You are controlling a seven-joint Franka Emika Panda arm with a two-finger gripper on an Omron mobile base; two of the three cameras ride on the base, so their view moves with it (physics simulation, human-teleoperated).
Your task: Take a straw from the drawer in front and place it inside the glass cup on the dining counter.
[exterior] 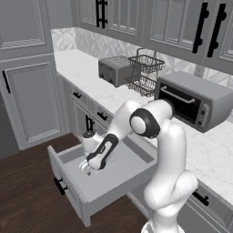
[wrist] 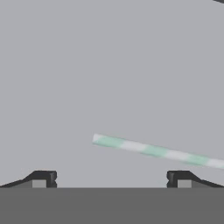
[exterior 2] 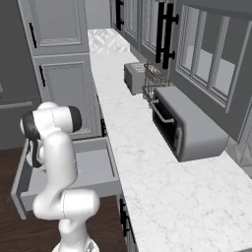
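Straw (wrist: 157, 152), pale with green bands, lies flat on the grey floor of the drawer (exterior: 132, 170), its far end cut off at the hand view's right edge. Claw (wrist: 111, 180) hangs above, fingertips wide apart, nothing held; from the base views the straw cannot be made out.

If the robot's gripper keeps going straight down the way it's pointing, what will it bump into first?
Probably the straw lying on the drawer floor. The open gripper points down into the drawer, and the straw lies across just ahead of its fingertips. Depth is hard to judge, so it might reach the floor beside it.
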